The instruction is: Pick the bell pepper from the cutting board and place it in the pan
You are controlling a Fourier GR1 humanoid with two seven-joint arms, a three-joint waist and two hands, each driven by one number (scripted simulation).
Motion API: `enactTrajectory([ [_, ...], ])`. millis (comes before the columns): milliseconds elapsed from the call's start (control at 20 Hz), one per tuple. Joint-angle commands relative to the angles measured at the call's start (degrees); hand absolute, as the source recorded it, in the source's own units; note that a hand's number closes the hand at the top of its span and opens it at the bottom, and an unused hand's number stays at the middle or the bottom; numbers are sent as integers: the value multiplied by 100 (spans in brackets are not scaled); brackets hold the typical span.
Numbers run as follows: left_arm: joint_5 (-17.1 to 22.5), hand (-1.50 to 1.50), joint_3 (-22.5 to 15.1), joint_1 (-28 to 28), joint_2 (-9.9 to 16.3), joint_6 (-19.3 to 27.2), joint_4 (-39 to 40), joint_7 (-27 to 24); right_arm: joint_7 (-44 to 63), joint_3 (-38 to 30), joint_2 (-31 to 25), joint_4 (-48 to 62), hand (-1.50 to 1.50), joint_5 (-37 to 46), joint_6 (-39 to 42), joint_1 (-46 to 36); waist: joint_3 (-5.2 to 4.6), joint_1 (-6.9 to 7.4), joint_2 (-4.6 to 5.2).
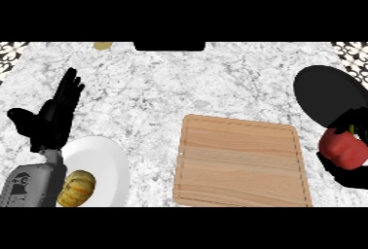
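1. Holding the red bell pepper [345,148], the right hand [348,171] shows at the view's right edge, off the right side of the cutting board [241,163]; its dark fingers curl round the pepper from below and behind, so much of the hand is hidden.
2. The pepper is already clear of the board, which lies bare to its left. Whether it hangs above the counter or touches anything underneath cannot be told from this view.
3. The black pan [327,95] sits beyond the board's far right corner, and its near rim lies just beside the pepper's top, the two nearly overlapping as seen from above.
4. That is the relation the coming move turns on, as I judge it: from the hand, the pan lies straight ahead and slightly to the left, so a short carry forward should bring the pepper over the pan's dark floor.
5. The pepper looks roughly blocky, with a hint of green stem at its upper side towards the pan; no clear long axis shows.
6. The left hand [50,116] rests open, fingers up, well to the left of the board, beside a white plate [108,155] that carries a small yellow squash [76,187]. It is far from the pan and plays no part, by my reading.
7. Carrying is the step in hand; release into the pan is not yet done.
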Motion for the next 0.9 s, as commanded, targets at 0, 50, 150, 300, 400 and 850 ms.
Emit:
enactTrajectory([
  [0,-9,0,18,21,61,-61,-57,-36,-295,-826,-455,1526,150,-476,-32,-958,2,64,10],
  [50,-77,0,-150,134,-224,106,-115,-38,-636,-750,-601,1959,150,-141,-231,-1039,3,64,9],
  [150,-17,0,-65,139,-56,-53,-96,-115,-547,-871,-1007,2791,150,124,-378,-1806,4,176,36],
  [300,-98,0,-192,-28,-155,39,-146,122,-1509,-1030,-1282,4052,150,394,-928,-1971,11,168,48],
  [400,-206,0,-283,-53,-260,117,-96,-60,-2039,-988,-1512,4779,150,701,-1288,-2147,14,200,66],
  [850,-29,0,-187,-212,-91,-166,32,-3,-3008,-1129,-1692,7679,150,1334,-2915,-3312,32,424,147],
])
